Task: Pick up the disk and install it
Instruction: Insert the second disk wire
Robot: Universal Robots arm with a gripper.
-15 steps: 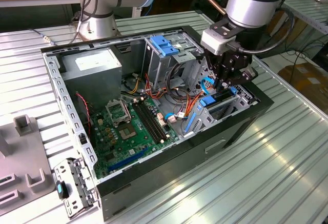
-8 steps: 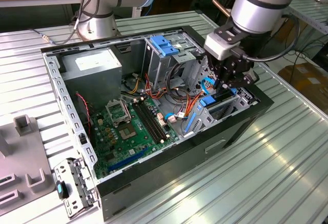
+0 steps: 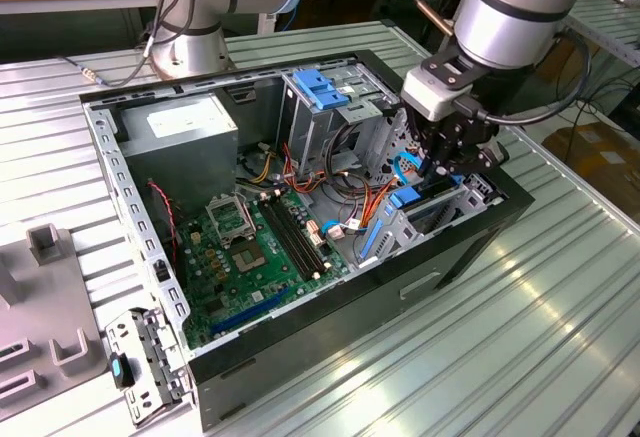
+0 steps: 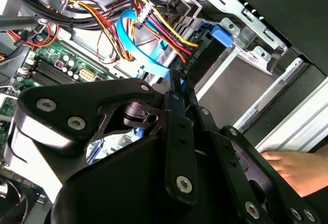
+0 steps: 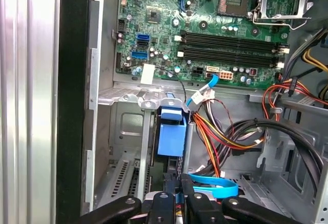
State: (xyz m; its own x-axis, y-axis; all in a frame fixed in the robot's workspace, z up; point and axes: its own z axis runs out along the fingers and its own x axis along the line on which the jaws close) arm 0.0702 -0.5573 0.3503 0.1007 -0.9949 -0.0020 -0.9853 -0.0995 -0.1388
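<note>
The disk (image 5: 171, 131) stands on edge in the drive bay at the front of the open computer case (image 3: 470, 247). Its bright blue plastic rail (image 3: 408, 197) shows; its label is hidden. My gripper (image 3: 440, 169) reaches down into the bay right over it. In both wrist views the black fingers (image 5: 187, 196) stand close together with a sliver of blue between them, so the gripper (image 4: 177, 88) looks shut on the disk's near edge. The blue end tab (image 4: 218, 33) lies beyond the fingers, against the bay's metal wall.
Orange, red and yellow cables (image 5: 220, 137) and a flat blue cable (image 4: 138, 44) crowd the bay's side. The green motherboard (image 3: 250, 247), a grey power-supply box (image 3: 190, 127) and a blue latch plate (image 3: 318, 87) fill the case. A person's hand (image 4: 292, 167) rests outside the case.
</note>
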